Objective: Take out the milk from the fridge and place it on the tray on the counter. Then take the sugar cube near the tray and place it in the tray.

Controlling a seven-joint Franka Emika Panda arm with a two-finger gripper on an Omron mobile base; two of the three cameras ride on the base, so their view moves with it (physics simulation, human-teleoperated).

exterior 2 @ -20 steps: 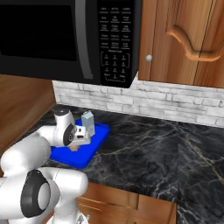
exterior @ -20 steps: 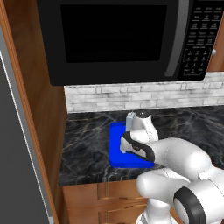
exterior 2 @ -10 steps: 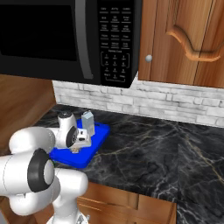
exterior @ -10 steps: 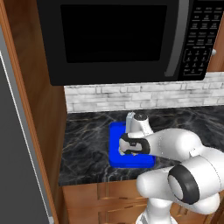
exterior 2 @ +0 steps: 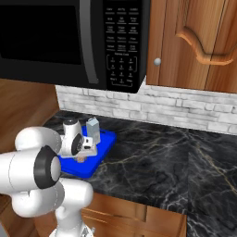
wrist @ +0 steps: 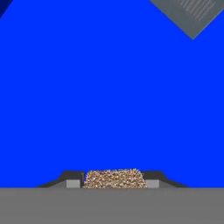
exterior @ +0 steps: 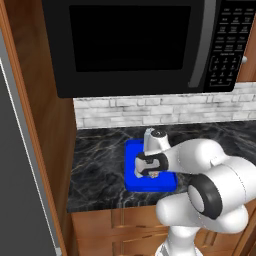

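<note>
The gripper (wrist: 114, 180) hangs low over the blue tray (wrist: 109, 96), and in the hand view a brown, grainy sugar cube (wrist: 114, 178) sits between the two dark fingertips (wrist: 73, 179), which press on either side of it, so the fingers look closed on the cube rather than let go. The milk (exterior 2: 93, 129) already stands upright on the tray (exterior 2: 104, 143), toward its back edge near the brick wall, just beside the hand; its grey base shows at the upper right corner of the hand view (wrist: 192, 13). The tray rests on the black counter (exterior 2: 152, 157) below the microwave (exterior: 135, 45). The step in hand appears to be setting the cube down inside the tray. To do it well, the hand should stay over open blue floor, clear of the rim and of the carton, bring the cube down until it rests on the tray, then spread the fingers gently and lift straight up so that nothing nudges the cube or tips the milk.
</note>
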